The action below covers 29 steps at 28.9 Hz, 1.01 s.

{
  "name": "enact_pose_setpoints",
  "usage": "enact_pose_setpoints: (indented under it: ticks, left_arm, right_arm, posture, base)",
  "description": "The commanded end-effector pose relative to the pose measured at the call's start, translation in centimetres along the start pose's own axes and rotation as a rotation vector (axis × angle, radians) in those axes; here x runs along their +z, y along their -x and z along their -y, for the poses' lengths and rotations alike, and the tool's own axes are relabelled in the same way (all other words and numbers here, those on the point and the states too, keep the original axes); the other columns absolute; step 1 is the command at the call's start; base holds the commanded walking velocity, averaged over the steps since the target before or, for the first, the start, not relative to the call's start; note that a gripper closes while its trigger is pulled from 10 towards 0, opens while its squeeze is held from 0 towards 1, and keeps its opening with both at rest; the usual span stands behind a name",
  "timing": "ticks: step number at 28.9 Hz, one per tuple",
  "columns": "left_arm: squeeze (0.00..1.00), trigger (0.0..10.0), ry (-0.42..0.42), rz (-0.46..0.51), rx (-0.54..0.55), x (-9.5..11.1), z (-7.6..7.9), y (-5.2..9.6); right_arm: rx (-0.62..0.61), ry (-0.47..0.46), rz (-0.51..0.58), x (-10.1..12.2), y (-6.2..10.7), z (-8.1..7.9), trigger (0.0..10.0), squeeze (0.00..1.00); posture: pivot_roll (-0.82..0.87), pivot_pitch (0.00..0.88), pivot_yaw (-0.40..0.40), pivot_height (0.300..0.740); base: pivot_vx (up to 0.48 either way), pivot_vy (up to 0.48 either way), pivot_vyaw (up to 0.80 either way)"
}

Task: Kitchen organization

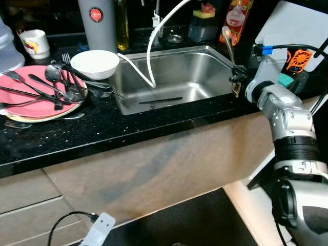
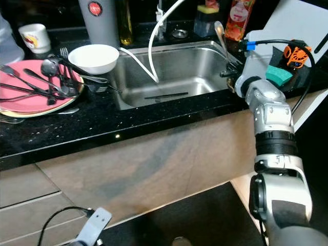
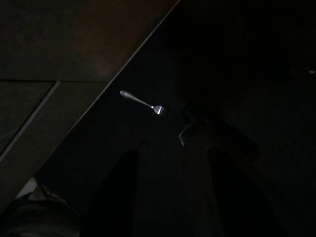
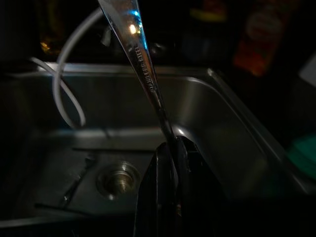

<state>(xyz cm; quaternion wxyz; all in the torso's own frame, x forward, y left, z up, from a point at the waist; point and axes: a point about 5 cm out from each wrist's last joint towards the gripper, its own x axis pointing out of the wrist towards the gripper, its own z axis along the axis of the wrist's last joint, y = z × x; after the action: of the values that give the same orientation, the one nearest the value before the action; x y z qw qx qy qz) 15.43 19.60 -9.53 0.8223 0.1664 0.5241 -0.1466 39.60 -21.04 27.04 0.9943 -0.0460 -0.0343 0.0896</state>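
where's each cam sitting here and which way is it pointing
Left eye: on the head, looking down at the sink and pink plate; right arm at right.
Right eye: same scene beside it; right gripper holds a spoon upright.
Left wrist: dark, aimed at cabinet and floor; a fork glints.
Right wrist: looks along shut fingers into the sink.
Shared: spoon, sink, white hose.

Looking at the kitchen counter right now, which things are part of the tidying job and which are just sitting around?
Part of the job:
- spoon, pinched upright in the right gripper at the sink's right edge
- pink plate piled with cutlery
- white bowl

Just lying about:
- mug
- oil bottle
- white hose
- sponge
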Motion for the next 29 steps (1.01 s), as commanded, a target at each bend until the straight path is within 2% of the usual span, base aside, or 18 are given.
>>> enact_pose_setpoints:
  ticks: [1, 2, 5, 7, 9, 10, 11, 12, 13, 16, 23, 28, 29]
  left_arm:
    - [0.0, 10.0, -0.004, -0.019, -0.012, -0.6, 0.3, 0.0]
    - [0.0, 10.0, -0.004, -0.019, -0.012, -0.6, 0.3, 0.0]
    - [0.0, 10.0, -0.005, -0.019, -0.015, -0.8, 0.4, 0.0]
    - [0.0, 10.0, -0.006, -0.018, -0.017, -0.9, 0.5, 0.1]
    - [0.0, 10.0, -0.007, -0.018, -0.018, -0.9, 0.5, 0.1]
    - [0.0, 10.0, -0.008, -0.017, -0.02, -1.0, 0.5, 0.1]
    - [0.0, 10.0, -0.008, -0.017, -0.02, -1.0, 0.5, 0.1]
    - [0.0, 10.0, -0.011, -0.013, -0.024, -1.3, 0.6, 0.1]
    - [0.0, 10.0, -0.012, -0.011, -0.026, -1.4, 0.7, 0.1]
    - [0.0, 10.0, -0.006, -0.01, -0.03, -1.7, 0.9, 0.2]
    - [0.0, 10.0, 0.0, -0.019, -0.043, -2.7, 1.4, 0.3]
    - [0.0, 10.0, 0.007, -0.02, -0.043, -3.2, 1.5, 0.5]
    - [0.0, 10.0, 0.007, -0.021, -0.043, -3.2, 1.5, 0.5]
  right_arm:
    - [0.048, 0.046, 0.028, 0.9, -1.0, -1.6, 10.0, 0.0]
    - [0.048, 0.046, 0.028, 0.9, -1.0, -1.6, 10.0, 0.0]
    - [0.091, 0.096, 0.058, 1.8, -2.0, -3.3, 10.0, 0.0]
    - [0.109, 0.161, 0.065, 2.4, -2.7, -4.3, 10.0, 0.0]
    - [0.112, 0.19, 0.062, 2.6, -3.0, -4.5, 10.0, 0.0]
    - [0.109, 0.298, 0.033, 2.5, -3.3, -4.8, 10.0, 0.0]
    - [0.109, 0.298, 0.033, 2.5, -3.3, -4.8, 10.0, 0.0]
    - [0.101, 0.483, -0.037, 2.1, -3.7, -5.0, 10.0, 0.0]
    - [0.103, 0.544, -0.07, 1.8, -3.8, -5.0, 10.0, 0.0]
    - [0.12, 0.64, -0.124, 1.5, -4.1, -5.3, 10.0, 0.0]
    - [0.133, 0.735, -0.149, 1.2, -4.5, -6.2, 10.0, 0.0]
    - [0.145, 0.765, -0.151, 1.3, -4.7, -6.9, 10.0, 0.0]
    - [0.144, 0.764, -0.153, 1.3, -4.7, -6.9, 10.0, 0.78]
  posture:
    - [-0.01, 0.043, -0.037, 0.74]
    - [-0.01, 0.043, -0.037, 0.74]
    - [0.0, 0.064, -0.043, 0.74]
    - [0.0, 0.084, -0.044, 0.74]
    - [0.0, 0.084, -0.044, 0.74]
    - [-0.01, 0.117, -0.051, 0.74]
    - [-0.01, 0.117, -0.051, 0.74]
    - [-0.01, 0.147, -0.062, 0.74]
    - [-0.01, 0.151, -0.064, 0.74]
    - [-0.01, 0.179, -0.072, 0.74]
    - [0.0, 0.221, -0.085, 0.74]
    - [0.01, 0.234, -0.091, 0.74]
    - [0.01, 0.234, -0.092, 0.74]
  base:
    - [0.0, 0.0, 0.0]
    - [0.0, 0.0, 0.0]
    - [0.0, 0.0, 0.0]
    - [0.0, 0.0, 0.0]
    - [0.0, 0.0, 0.0]
    - [0.0, 0.0, 0.0]
    - [0.0, 0.0, 0.0]
    - [0.0, 0.0, 0.0]
    - [0.0, 0.0, 0.0]
    - [0.0, 0.0, 0.0]
    - [0.0, 0.0, 0.0]
    - [0.0, 0.0, 0.0]
    - [0.0, 0.0, 0.0]
